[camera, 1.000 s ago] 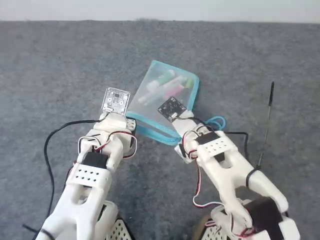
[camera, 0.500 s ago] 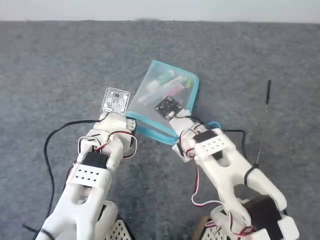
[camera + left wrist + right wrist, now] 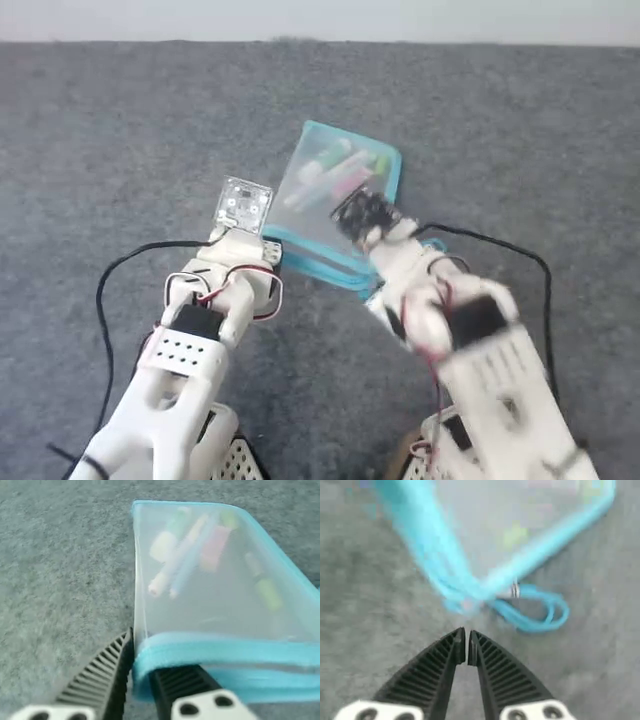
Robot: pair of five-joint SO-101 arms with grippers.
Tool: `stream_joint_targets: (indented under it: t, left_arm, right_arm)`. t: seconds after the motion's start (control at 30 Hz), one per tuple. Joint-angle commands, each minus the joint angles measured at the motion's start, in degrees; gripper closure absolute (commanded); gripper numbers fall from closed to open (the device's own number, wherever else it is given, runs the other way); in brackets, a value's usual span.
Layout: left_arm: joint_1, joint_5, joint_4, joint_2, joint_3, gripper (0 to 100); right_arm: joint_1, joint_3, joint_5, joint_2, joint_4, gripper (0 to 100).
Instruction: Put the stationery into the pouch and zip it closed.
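surface: grey carpet | far edge: pale wall strip

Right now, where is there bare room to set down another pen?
Bare grey mat lies left of the pouch, beyond it and to its right. Crowded: the near side, where the left end effector grips the pouch corner and the right end effector sits by the zip loop.

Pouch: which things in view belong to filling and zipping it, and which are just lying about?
Job: pouch, stationery inside it, zip loop, left gripper clamping the pouch's edge, right gripper shut, empty.
Lying about: grey table cover, black cable.
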Motion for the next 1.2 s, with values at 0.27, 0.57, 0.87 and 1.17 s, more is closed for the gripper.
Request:
stream_joint_targets:
  t: [0.27, 0.57, 0.87, 1.17]
  left_arm:
    - [-9.58, 9.93, 0.53, 0.0, -4.44, 99]
    - [-13.54, 11.43, 1.85, 0.0, -5.49, 99]
    - [-12.66, 11.34, 1.58, 0.0, -5.05, 99]
    - [-12.31, 11.34, 1.58, 0.0, -5.14, 99]
  right_arm:
    - [-2.33, 2.81, 0.97, 0.04, -0.4, 96.1]
    - [-0.92, 7.21, -2.37, 13.49, -12.62, 80.1]
    - [-1.19, -0.79, -7.21, 32.66, -23.87, 79.7]
    - [-4.26, -8.62, -8.7, 46.02, -31.34, 79.7]
